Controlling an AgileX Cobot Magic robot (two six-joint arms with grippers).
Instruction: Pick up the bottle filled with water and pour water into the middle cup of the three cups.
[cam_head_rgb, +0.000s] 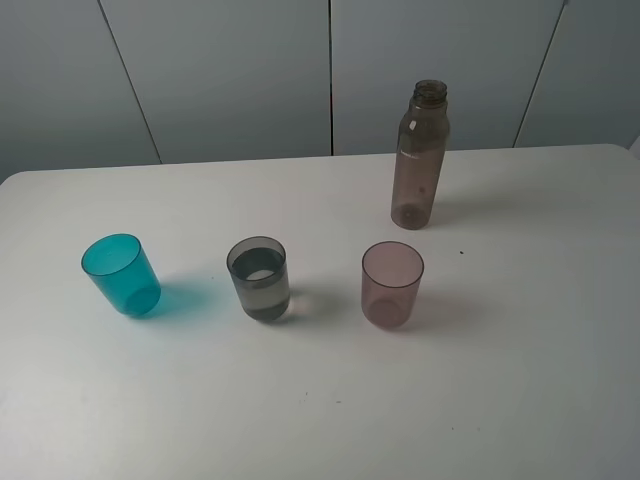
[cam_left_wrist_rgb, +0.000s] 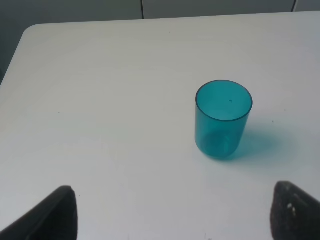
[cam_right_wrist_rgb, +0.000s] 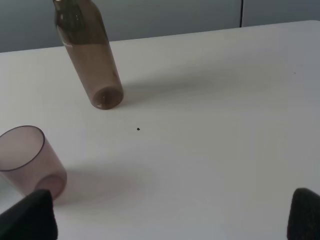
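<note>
The bottle (cam_head_rgb: 419, 155) stands upright and capless at the back right of the white table (cam_head_rgb: 520, 380); it also shows in the right wrist view (cam_right_wrist_rgb: 90, 55). The three cups stand in a row in front: a teal one (cam_head_rgb: 121, 274), the smoky grey middle cup (cam_head_rgb: 259, 278) with some water in its lower part, and a pinkish-mauve one (cam_head_rgb: 391, 284). My left gripper (cam_left_wrist_rgb: 177, 212) is open, with the teal cup (cam_left_wrist_rgb: 222, 119) ahead of it. My right gripper (cam_right_wrist_rgb: 167, 215) is open, with the mauve cup (cam_right_wrist_rgb: 27, 160) off to one side. Neither arm shows in the high view.
A grey panelled wall (cam_head_rgb: 230, 70) runs behind the table's far edge. The table's rounded far left corner (cam_head_rgb: 15, 178) shows in the high view. A tiny dark speck (cam_head_rgb: 461, 252) lies right of the mauve cup.
</note>
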